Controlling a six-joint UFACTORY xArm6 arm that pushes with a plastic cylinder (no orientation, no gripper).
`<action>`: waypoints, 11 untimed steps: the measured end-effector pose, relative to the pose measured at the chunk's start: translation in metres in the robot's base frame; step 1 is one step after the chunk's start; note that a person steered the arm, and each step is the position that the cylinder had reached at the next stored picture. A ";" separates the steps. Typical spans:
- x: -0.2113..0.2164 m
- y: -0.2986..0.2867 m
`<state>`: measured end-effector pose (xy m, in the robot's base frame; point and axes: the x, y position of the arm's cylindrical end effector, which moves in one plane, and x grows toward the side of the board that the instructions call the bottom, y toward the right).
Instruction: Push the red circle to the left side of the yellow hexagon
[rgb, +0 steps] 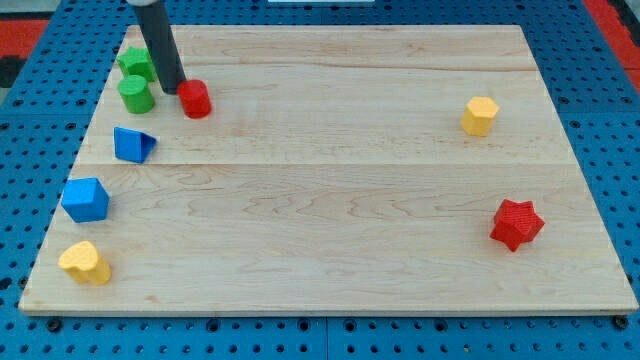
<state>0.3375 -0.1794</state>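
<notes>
The red circle (195, 99) sits near the view's top left of the wooden board (330, 170). The yellow hexagon (480, 115) sits far off at the view's right. My tip (171, 90) is at the end of the dark rod coming down from the view's top. It stands just left of the red circle, close to or touching it, between it and the green circle (136, 95).
A green block (135, 63) lies above the green circle. A blue triangle (133, 145), a blue cube (86, 199) and a yellow heart-like block (85, 262) line the view's left edge. A red star (517, 224) is at the lower right.
</notes>
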 end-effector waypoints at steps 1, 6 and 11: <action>0.036 0.044; 0.040 0.043; 0.081 0.205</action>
<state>0.4183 0.0253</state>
